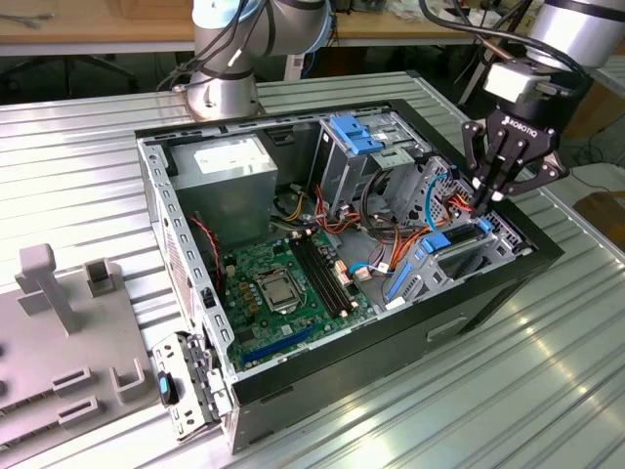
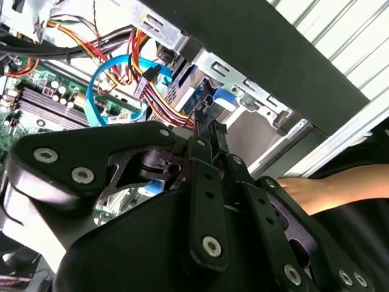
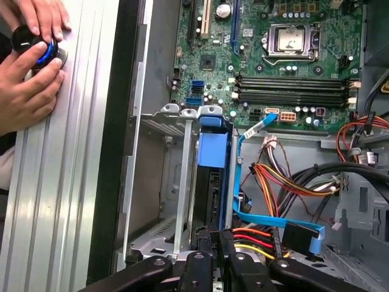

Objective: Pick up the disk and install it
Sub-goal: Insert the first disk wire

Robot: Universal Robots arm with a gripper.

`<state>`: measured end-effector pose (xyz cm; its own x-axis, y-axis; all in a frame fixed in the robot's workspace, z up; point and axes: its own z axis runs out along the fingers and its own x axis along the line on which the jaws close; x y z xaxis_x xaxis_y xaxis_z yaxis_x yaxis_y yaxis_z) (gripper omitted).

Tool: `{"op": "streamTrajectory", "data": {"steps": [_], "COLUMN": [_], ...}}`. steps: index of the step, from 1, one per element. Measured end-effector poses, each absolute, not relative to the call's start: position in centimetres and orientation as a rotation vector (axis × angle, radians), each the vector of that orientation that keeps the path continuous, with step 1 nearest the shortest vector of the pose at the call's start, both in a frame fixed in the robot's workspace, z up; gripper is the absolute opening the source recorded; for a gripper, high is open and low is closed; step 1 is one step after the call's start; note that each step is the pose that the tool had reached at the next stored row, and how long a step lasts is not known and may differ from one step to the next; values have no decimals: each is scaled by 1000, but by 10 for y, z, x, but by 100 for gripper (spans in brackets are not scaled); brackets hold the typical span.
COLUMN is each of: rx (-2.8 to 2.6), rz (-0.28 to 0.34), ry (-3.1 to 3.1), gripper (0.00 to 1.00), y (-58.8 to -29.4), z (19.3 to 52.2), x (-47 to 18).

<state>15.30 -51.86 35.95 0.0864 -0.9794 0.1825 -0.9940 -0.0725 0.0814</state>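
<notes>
Clamped on the upper edge of the disk (image 3: 214, 152), as far as can be judged, the gripper (image 1: 485, 202) is held down inside the open computer case (image 1: 469, 313). It is placed at the grey drive cage (image 3: 176, 182) on the exterior view's right. Its fingers (image 3: 202, 249) are drawn close together, with the dark edge of the disk running in between them in the first wrist view. The disk is seen standing on edge in a slot of that cage, its blue rail lying between the cage's metal uprights.

The pick-up is judged to be done, since the disk is held in the cage and not on the ribbed table (image 1: 78, 147). The insertion is judged to be well advanced. Whether the disk is fully seated cannot be told, and the release is not yet made.

One gripper and one disk are counted. One computer case is counted, with one motherboard (image 3: 292, 55) inside it, on which one processor socket (image 3: 290, 38) and four memory slots (image 3: 292, 90) are made out. Two hands of a person are seen on the table beside the case, one hand (image 3: 27, 85) and the other hand (image 3: 42, 18), both laid on one round button (image 3: 37, 50) ringed in blue.
</notes>
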Motion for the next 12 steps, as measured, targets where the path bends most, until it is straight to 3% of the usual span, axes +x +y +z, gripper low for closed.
{"op": "streamTrajectory", "data": {"steps": [3,12], "rx": [2179,2071], "rz": [144,144], "ry": [-2018,-2134], "gripper": [17,17], "y": [-519,-519], "z": [359,358], "x": [149,146]}}
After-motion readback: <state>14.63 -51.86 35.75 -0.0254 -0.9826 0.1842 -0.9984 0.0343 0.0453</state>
